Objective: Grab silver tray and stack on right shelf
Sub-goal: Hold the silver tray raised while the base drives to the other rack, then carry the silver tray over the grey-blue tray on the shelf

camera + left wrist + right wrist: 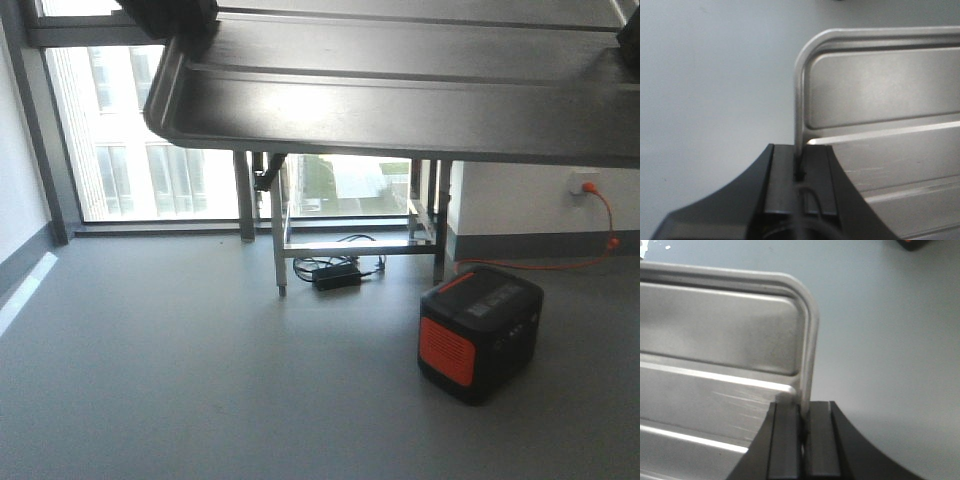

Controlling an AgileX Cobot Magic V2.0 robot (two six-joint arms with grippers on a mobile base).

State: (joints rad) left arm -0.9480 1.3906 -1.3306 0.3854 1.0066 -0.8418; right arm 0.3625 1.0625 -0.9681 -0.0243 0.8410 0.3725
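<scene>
Two claws carry the silver tray (pixel 400 100) in the air, well above the grey floor (pixel 200 380), one at each short end. The left claw (pixel 800 167) is pressed onto the tray's left rim, the thin raised edge standing upright between its two black fingers (pixel 782 180). The right claw (pixel 804 417) pinches the opposite rim in the same way, its fingers (pixel 820 440) closed on the metal just below a rounded corner. Both wrist views show the shiny base with its long parallel ridges running away from the held edge.

In the front view the tray spans the top of the picture, seen from beneath and tilted a little, its left end higher than its right.

Beneath it, near the floor's far edge, a steel-legged frame (pixel 278 250) stands against the window (pixel 150 150). A black power adapter (pixel 337 275) with tangled leads lies on the floor between its legs. Nearer and to the right sits a black and orange power station (pixel 480 330). An orange cable (pixel 540 265) runs along the wall's foot up to a wall outlet (pixel 583 183).
</scene>
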